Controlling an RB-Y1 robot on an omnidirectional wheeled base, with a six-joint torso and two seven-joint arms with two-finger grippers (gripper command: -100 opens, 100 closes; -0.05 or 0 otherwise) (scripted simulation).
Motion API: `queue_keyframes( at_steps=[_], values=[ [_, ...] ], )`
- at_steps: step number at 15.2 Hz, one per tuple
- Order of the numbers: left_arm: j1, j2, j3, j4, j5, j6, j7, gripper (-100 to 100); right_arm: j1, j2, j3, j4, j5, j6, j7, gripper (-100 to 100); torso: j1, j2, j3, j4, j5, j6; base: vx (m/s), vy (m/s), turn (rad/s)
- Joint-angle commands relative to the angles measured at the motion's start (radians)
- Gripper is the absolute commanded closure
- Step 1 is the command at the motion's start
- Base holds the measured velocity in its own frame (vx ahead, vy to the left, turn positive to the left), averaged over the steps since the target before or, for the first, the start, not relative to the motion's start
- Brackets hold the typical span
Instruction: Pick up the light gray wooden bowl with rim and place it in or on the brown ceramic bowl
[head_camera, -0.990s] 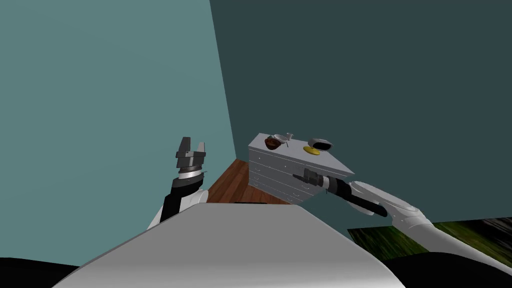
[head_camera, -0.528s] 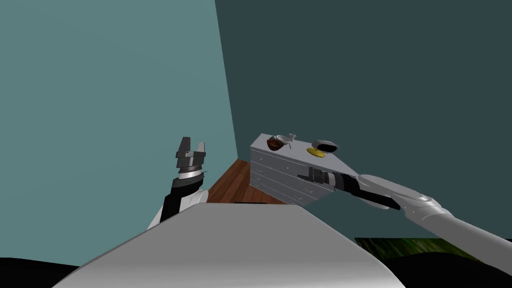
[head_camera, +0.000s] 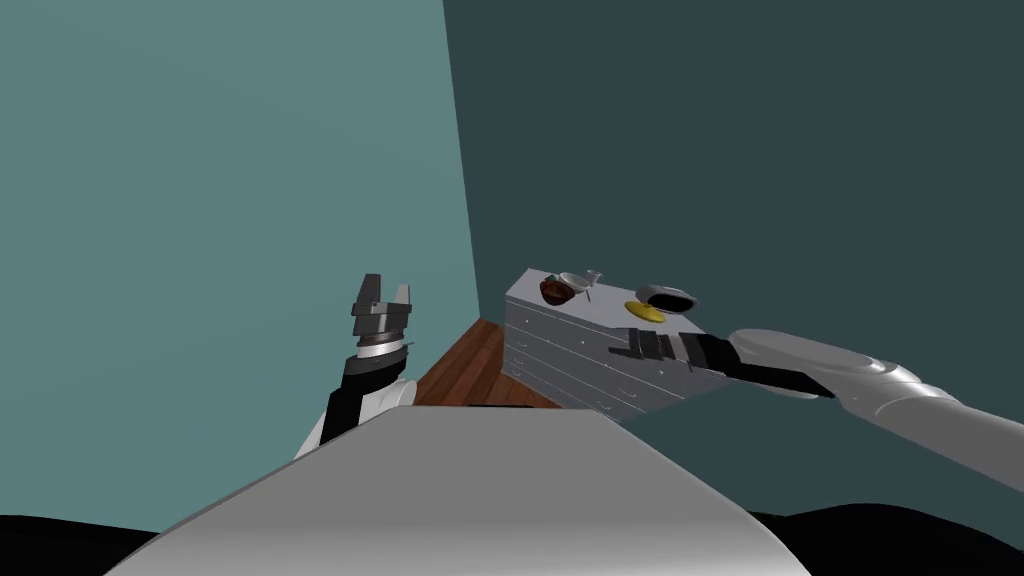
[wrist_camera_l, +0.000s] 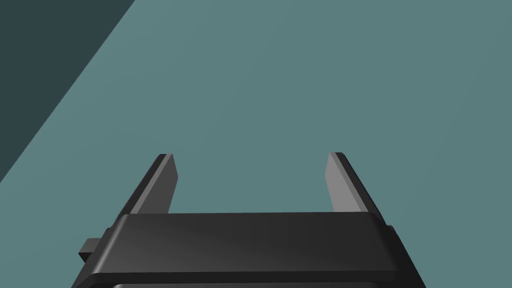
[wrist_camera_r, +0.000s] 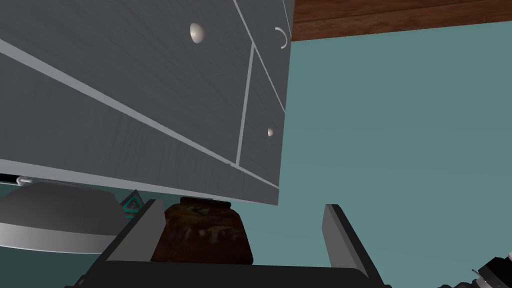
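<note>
From the head view, a grey chest of drawers (head_camera: 560, 340) stands in the corner where a light teal wall (head_camera: 220, 200) meets a dark teal wall (head_camera: 750, 150). A strip of brown wood floor (head_camera: 465, 365) shows in front of it. On top, at the end nearest the corner, sits the brown bowl (head_camera: 555, 291). The light grey bowl (head_camera: 574, 281) with a rim is just beside it. Further along the top sits a grey thing with a dark face, well apart from the brown bowl. A flat yellow thing (head_camera: 644, 311) lies just beside it. The right hand (head_camera: 620, 346) reaches out in front of the drawers, just under the top edge, below the yellow thing. It touches no bowl. The left hand (head_camera: 381, 300) is held up near my chest by the light wall, away from the drawers.

In the left wrist view, the left hand (wrist_camera_l: 251, 155) has its two fingers wide apart with nothing between them.

In the right wrist view, the right hand (wrist_camera_r: 241, 205) also has its fingers spread wide and holds nothing. The drawer fronts (wrist_camera_r: 150, 100) with small round knobs are close by. Past the fingers, the brown bowl (wrist_camera_r: 200, 235) and the light grey bowl with a rim (wrist_camera_r: 50, 220) sit on the chest top, and the grey one looks nearer to the hand.
</note>
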Motion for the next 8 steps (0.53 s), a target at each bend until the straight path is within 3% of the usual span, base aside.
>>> queue_keyframes(
  at_steps=[1,3,4,8],
  values=[
    [0.0,0.0,0.0,0.0,0.0,0.0,0.0,0,0.004,-0.05,-0.008,0.019,0.013,-0.006,-0.002,-100,0.0,0.0,0.0,0.0,0.0,0.0,0.052,-0.001,0.158],
    [0.0,0.0,0.0,0.0,0.0,0.0,0.0,0,0.004,-0.077,-0.008,0.019,0.013,-0.006,-0.002,-100,0.0,0.0,0.0,0.0,0.0,0.001,0.034,-0.004,0.013],
    [0.0,0.0,0.0,0.0,0.0,0.0,0.0,0,0.008,-0.114,-0.017,0.05,0.03,-0.017,-0.002,-100,0.0,0.001,0.0,0.0,0.0,0.001,0.048,-0.001,0.09],
    [0.0,0.0,0.0,0.0,0.0,0.0,0.0,0,0.012,-0.198,-0.026,0.08,0.047,-0.027,-0.003,-100,0.0,-0.002,-0.001,0.0,0.0,0.0,0.067,-0.004,0.117]
  ],
)
